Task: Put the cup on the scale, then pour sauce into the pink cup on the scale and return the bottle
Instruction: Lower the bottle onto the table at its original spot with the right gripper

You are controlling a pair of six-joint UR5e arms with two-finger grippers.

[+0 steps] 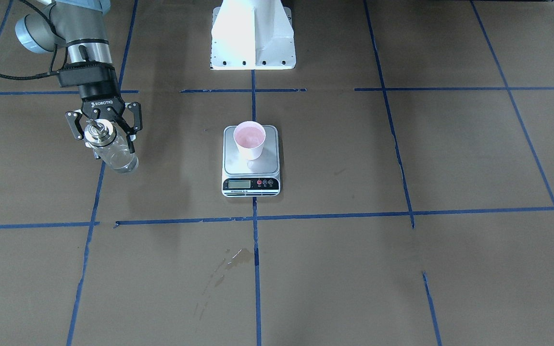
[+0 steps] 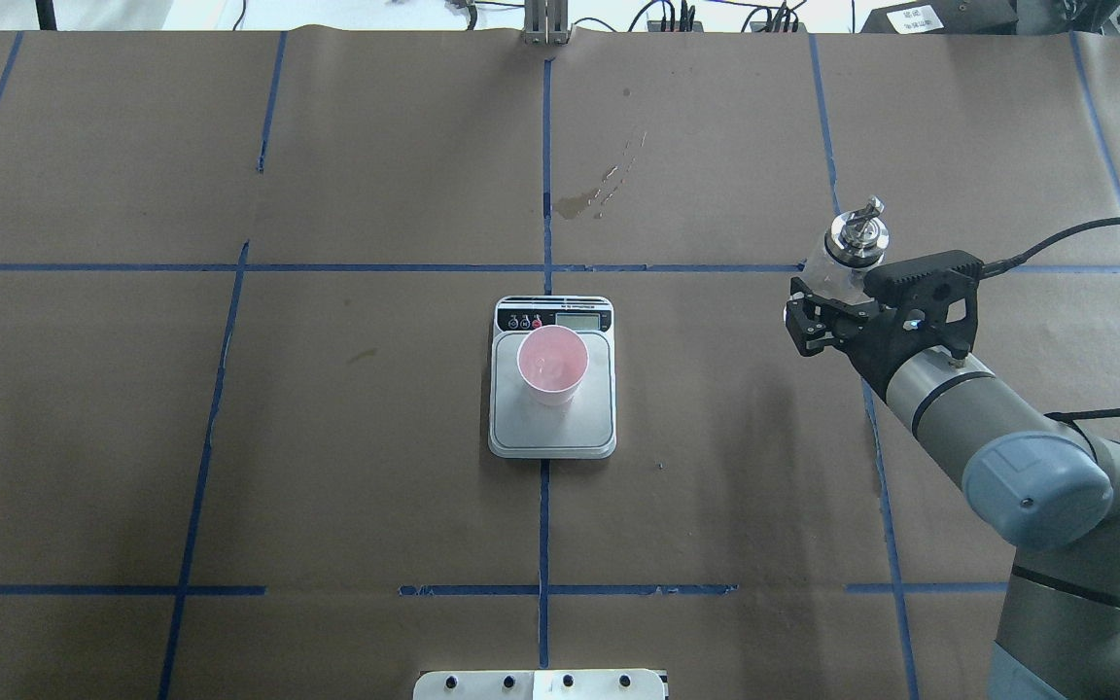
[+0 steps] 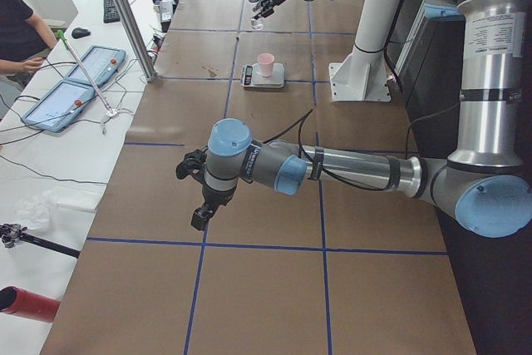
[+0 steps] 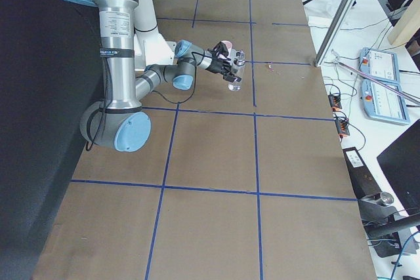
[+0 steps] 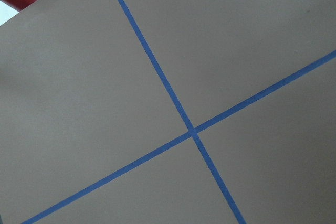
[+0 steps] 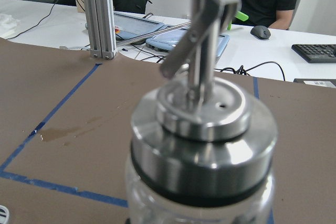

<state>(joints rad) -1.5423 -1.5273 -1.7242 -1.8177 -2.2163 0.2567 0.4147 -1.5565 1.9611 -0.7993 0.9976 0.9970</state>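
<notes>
The pink cup [image 1: 250, 138] stands upright on the far half of the scale [image 1: 238, 166], in the middle of the table; both also show in the overhead view, the cup [image 2: 552, 365] on the scale [image 2: 552, 433]. My right gripper [image 1: 105, 134] is shut on the clear glass bottle [image 1: 116, 154], well off to the scale's side. The bottle [image 2: 853, 243] is roughly upright with its spout up, and its metal collar fills the right wrist view [image 6: 202, 124]. Its base is clear of the table. My left gripper [image 3: 191, 193] shows only in the exterior left view, far from the scale; it is open.
The robot's white base [image 1: 253, 36] stands behind the scale. A dried brown stain [image 1: 237, 257] marks the paper on the operators' side. An aluminium post [image 3: 125, 14], tablets [image 3: 91, 64] and a seated person [image 3: 17, 31] are beyond the table edge.
</notes>
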